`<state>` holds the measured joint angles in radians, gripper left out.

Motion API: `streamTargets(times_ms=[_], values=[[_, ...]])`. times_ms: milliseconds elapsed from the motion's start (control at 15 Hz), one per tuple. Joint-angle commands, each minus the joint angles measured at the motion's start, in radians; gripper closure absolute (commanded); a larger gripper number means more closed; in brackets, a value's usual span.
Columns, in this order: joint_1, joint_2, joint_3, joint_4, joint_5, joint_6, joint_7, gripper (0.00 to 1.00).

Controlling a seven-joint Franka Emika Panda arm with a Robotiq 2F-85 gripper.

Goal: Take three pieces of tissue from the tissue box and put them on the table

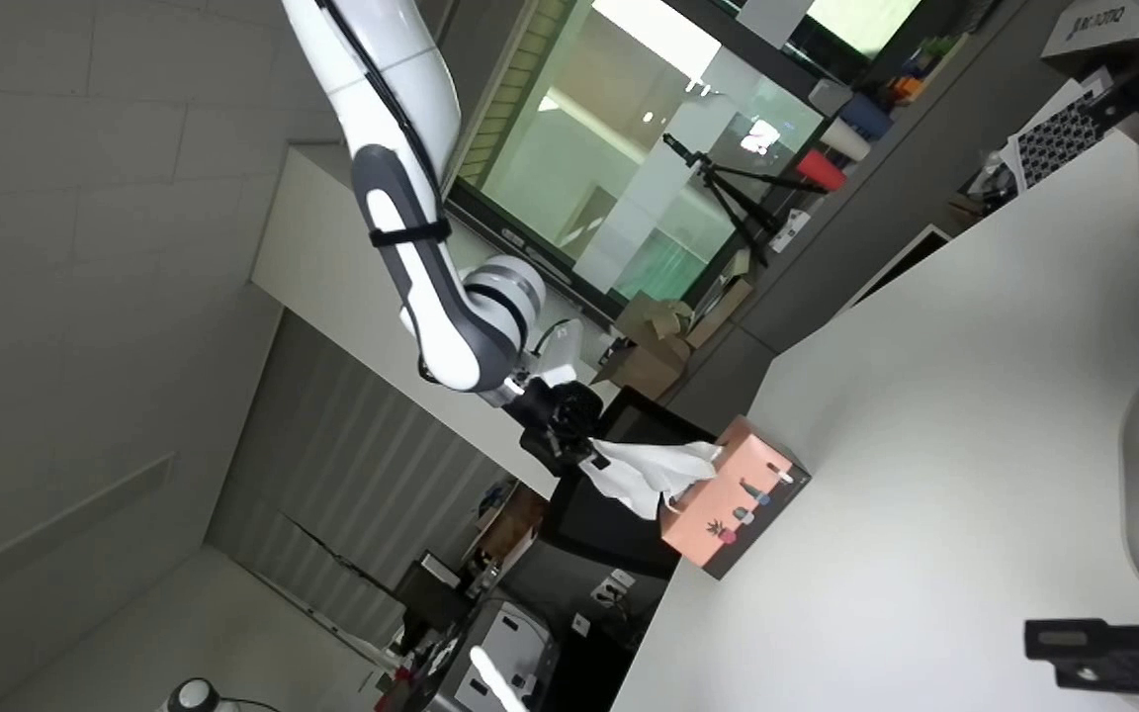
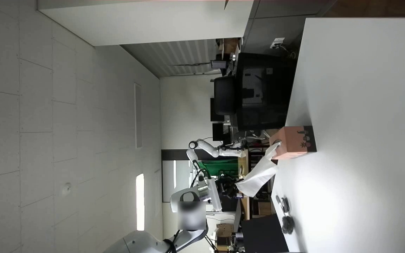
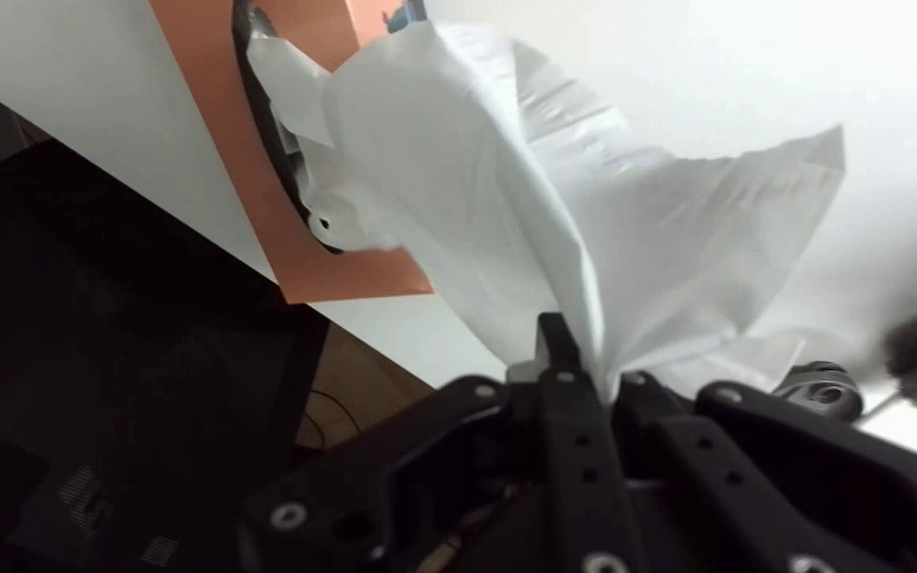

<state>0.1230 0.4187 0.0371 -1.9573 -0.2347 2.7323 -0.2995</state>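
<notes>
Pinching tight, the black pincer [image 3: 602, 376] is holding a soft white paper tissue [image 1: 651, 473], its tail reaching the brick-shaped pink box [image 1: 725, 499] on the flat white table [image 1: 955, 405]. The pulling is quick, with the box still standing.

1. Both exterior views: rolled sideways, ceiling [image 2: 93, 123] at picture left; facing across the table [image 2: 364, 88] from farther back.
2. Wrist view: looks along the gripper [image 3: 603, 374] at the tissue box [image 3: 239, 143], close range.
3. Shared coverage, both exterior views: table, tissue box, robot arm [image 1: 416, 227].
</notes>
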Motion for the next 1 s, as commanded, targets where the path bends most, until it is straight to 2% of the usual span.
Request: streamTargets(times_ms=[0, 133, 267, 400, 533, 600, 733, 933], values=[[-0.058, -0.145, 0.105, -0.155, 0.052, 0.025, -0.107, 1.0], [-0.101, -0.152, 0.169, -0.184, 0.14, 0.065, -0.206, 1.0], [-0.177, -0.125, 0.259, -0.181, 0.295, 0.065, -0.367, 1.0], [-0.231, -0.077, 0.296, -0.153, 0.406, 0.017, -0.481, 1.0], [-0.332, -0.023, 0.37, -0.104, 0.583, -0.08, -0.661, 1.0], [-0.37, 0.003, 0.385, -0.079, 0.653, -0.133, -0.744, 1.0], [-0.408, 0.051, 0.36, -0.023, 0.742, -0.27, -0.843, 1.0], [-0.405, 0.121, 0.264, 0.069, 0.777, -0.461, -0.84, 1.0]])
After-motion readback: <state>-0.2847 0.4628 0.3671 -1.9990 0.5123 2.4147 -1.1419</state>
